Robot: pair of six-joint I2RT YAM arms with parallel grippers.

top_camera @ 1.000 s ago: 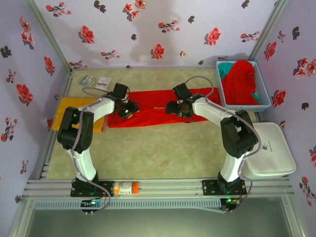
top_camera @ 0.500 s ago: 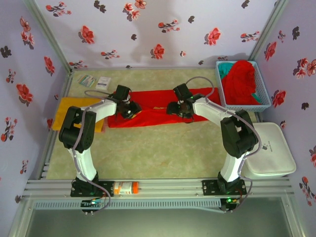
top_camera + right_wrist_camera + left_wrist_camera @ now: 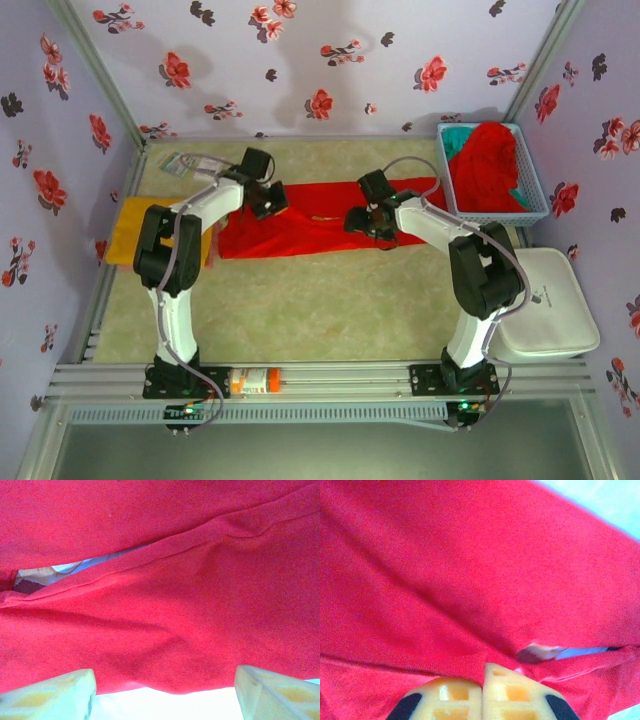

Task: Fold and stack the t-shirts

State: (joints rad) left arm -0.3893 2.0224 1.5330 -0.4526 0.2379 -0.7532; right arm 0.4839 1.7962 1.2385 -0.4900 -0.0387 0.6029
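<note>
Red t-shirt (image 3: 300,235), edge clamped in left pincer (image 3: 482,676), borders bare mat (image 3: 320,300).

A red t-shirt (image 3: 470,570) spreads over nearly the whole left wrist view, its cloth lying in soft diagonal creases. The left gripper (image 3: 483,672) enters at the bottom edge, its two yellow fingers (image 3: 452,697) pressed flat against each other with no gap between them. A folded edge of the shirt comes down right to their tips and seems to be nipped there, though the contact itself is hidden. Just right of the tips, a narrow slit in the folds (image 3: 545,652) shows something pale and bluish, too blurred to name. Pale table (image 3: 605,497) shows at the upper right corner.
</note>
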